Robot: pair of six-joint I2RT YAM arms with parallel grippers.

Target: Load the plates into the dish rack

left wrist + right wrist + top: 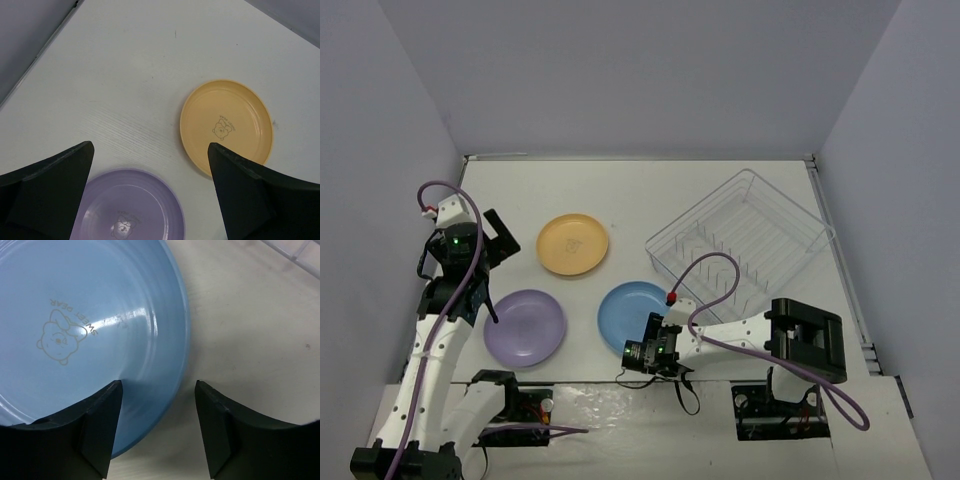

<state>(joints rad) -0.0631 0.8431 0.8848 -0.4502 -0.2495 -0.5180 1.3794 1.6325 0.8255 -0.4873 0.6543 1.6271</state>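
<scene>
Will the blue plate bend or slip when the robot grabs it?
Probably stays stiff: the blue plate looks like moulded plastic with a raised rim. It may be slippery, since its surface shows shiny glare. It lies flat on the table, so a nudge from the right gripper would likely slide it, not roll it.
</scene>
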